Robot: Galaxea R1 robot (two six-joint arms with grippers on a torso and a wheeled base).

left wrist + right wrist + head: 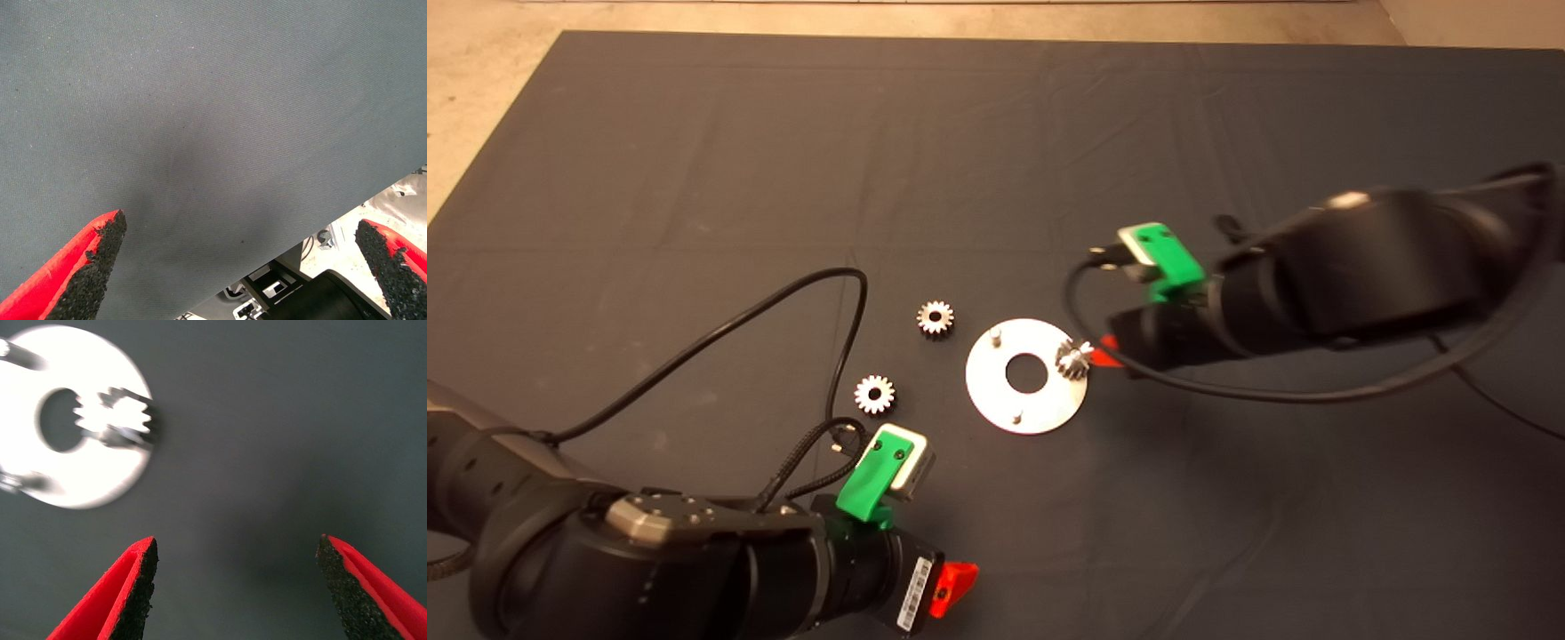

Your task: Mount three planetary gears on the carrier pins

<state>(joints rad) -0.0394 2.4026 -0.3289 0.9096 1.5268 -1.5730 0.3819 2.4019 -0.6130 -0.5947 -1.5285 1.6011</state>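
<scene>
1. Gear (1073,359) number one sits on the right side of the round silver disc (996,404), at the right-hand peg, and looks tilted rather than flat. In the right wrist view the same gear (117,419) stands between the disc's (107,487) central hole and its rim.
2. Two more planetary gears lie flat on the dark mat (996,160), left of the disc: one (935,317) farther off, one (874,394) nearer and farther left. Neither touches the disc.
3. Two carrier pins stand bare: one (996,335) at the far left of the disc, one (1016,415) at its near edge.
4. Right gripper (237,587) hangs just right of the disc, fingers part open and empty, apart from the seated gear. From above, only its red tip (1107,351) shows beside the disc's right rim.
5. Left gripper (240,267) waits at the near left of the mat, fingers released, holding nothing. Its red tip (951,587) shows in the head view.
</scene>
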